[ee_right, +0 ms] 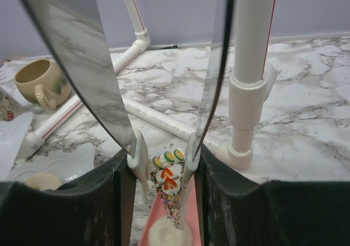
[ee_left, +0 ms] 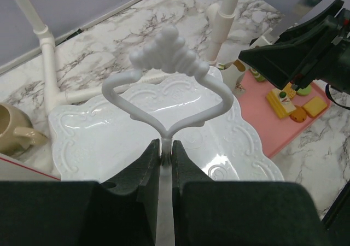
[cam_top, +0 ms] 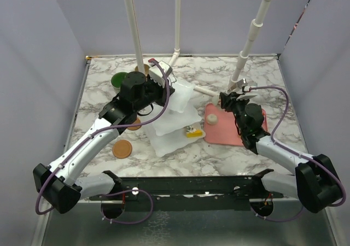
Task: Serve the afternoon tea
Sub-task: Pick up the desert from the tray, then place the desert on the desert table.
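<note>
Two arms reach over a marbled table [cam_top: 262, 76]. At the left, a round brown coaster [cam_top: 122, 147] lies near the front, and a green-lined mug [cam_top: 119, 80] stands farther back. The left gripper [ee_left: 164, 147] is pinched tight on the stem of the white tiered stand [cam_top: 172, 127], mid-table, just under its looped handle. A beige mug [ee_right: 41, 81] stands toward the back. At the right, the right gripper [ee_right: 163, 161] hangs over a pink tray [cam_top: 224, 134], its fingers closed on a pair of tongs.
</note>
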{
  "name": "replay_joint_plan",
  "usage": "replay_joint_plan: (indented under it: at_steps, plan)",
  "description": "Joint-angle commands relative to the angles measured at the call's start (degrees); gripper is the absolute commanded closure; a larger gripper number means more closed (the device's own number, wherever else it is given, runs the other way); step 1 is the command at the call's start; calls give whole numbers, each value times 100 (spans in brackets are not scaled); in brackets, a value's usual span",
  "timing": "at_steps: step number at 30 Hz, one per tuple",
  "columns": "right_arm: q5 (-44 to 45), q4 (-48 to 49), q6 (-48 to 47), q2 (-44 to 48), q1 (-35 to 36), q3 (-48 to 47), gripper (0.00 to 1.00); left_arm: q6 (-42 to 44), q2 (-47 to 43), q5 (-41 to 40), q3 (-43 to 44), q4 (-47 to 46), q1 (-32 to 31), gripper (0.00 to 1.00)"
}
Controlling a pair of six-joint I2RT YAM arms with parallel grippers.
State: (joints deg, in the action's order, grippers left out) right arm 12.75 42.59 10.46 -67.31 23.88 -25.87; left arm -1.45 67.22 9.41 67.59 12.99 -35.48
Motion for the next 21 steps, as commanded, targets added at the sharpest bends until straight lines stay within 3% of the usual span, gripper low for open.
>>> replay_joint_plan:
  at_steps: [1,12,21]
  plan:
    - [-317,-366,65,279,-24,-88,79,-354,-441,-872,-174,-442,-147,95]
    - [-1240,-1042,507,957,182,184,82,-944,-589,-2365,-596,-480,-329,100]
    - [-1309,-1485,629,1304,1290,397,82,-1374,-319,-2491,-756,-858,-388,100]
